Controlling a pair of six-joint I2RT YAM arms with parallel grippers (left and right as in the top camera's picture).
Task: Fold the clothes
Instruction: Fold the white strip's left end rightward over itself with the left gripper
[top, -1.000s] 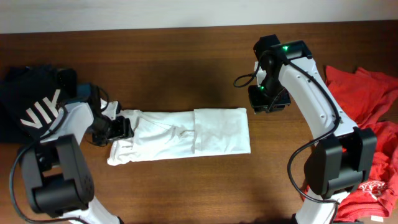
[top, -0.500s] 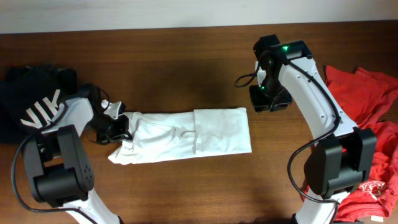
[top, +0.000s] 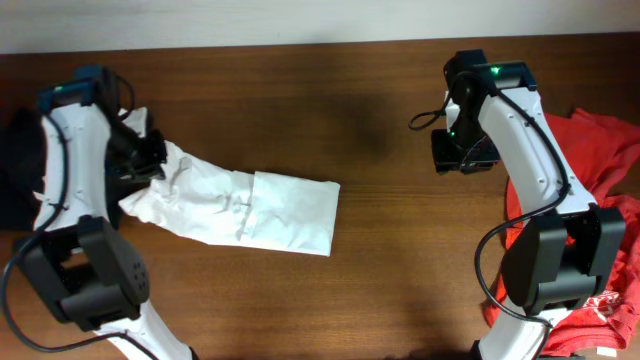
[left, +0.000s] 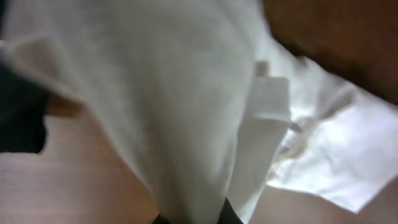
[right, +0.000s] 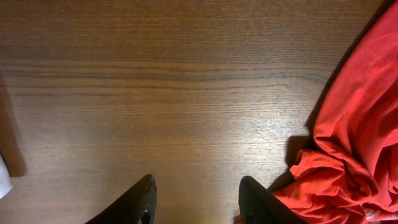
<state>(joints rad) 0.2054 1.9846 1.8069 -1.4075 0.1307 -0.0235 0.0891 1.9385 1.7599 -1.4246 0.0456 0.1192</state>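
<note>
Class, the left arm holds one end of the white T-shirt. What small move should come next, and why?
Probably carry that end rightward over the flat part. The left end effector pinches the white T-shirt at its raised left end, the rest lies in a long strip, and the right end effector hangs open over the table.

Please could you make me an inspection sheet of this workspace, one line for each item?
Surface: brown wooden table, no spills seen.
Job's things: white T-shirt, partly folded; right part flat, left end lifted.
Clutter: red shirt bunched at right edge; black garment at left edge, partly hidden.
Grippers: left gripper shut on the T-shirt's left end; right gripper open over bare wood.
Cables: black cable loops beside the right arm.
Surroundings: pale wall along the far edge.
</note>
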